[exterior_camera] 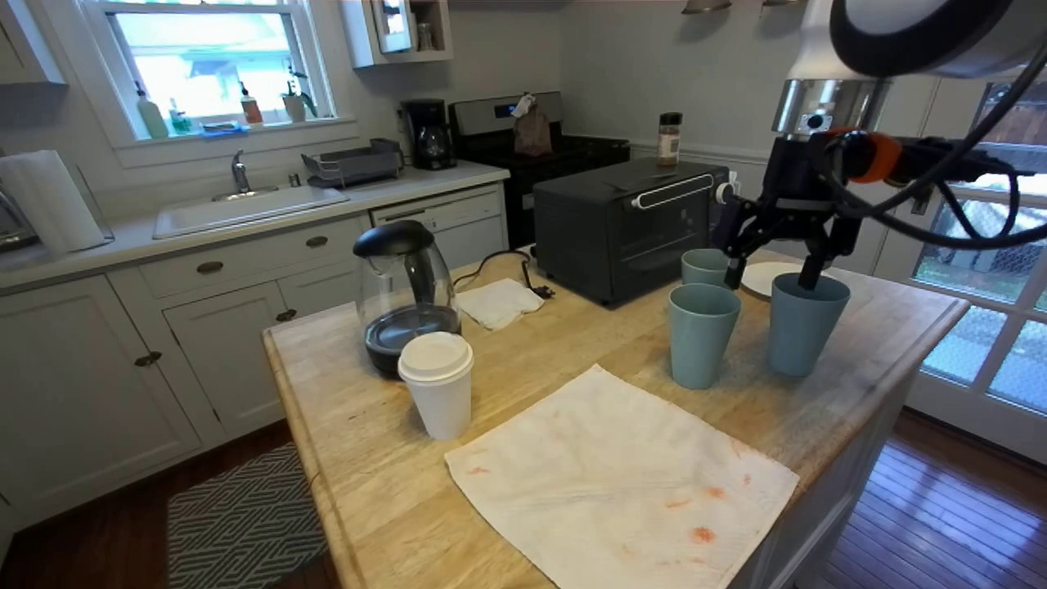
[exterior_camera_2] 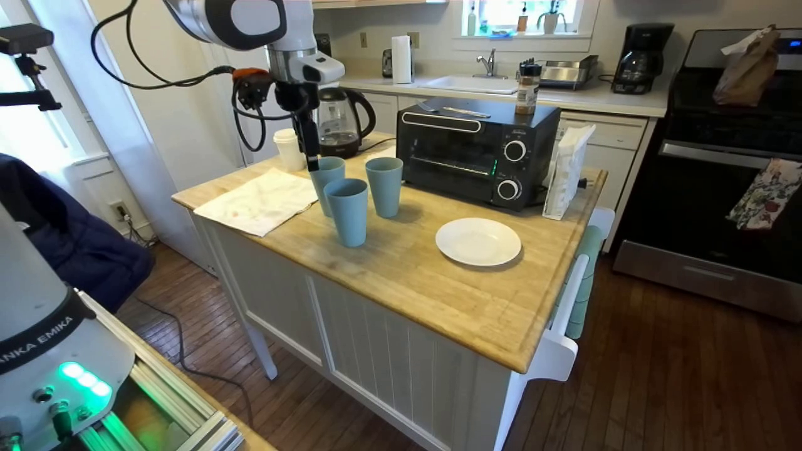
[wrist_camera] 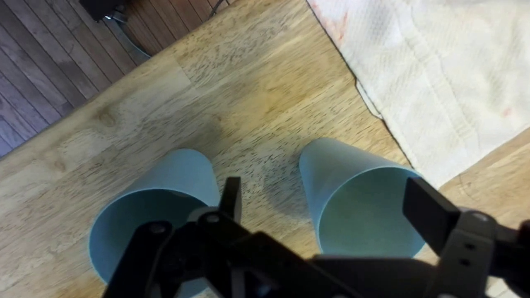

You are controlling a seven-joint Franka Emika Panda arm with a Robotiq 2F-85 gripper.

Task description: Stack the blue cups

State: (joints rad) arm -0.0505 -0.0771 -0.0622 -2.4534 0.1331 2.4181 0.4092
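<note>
Jaws hang wide apart, so slide them straight down around the blue tumbler by the stained cloth without bumping the next tumbler.

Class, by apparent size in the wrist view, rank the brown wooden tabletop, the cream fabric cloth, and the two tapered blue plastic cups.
Largest: wooden tabletop
Next: cream cloth, cropped by the frame
Smallest, unranked: left blue cup and right blue cup; fingers partly hide both.
</note>
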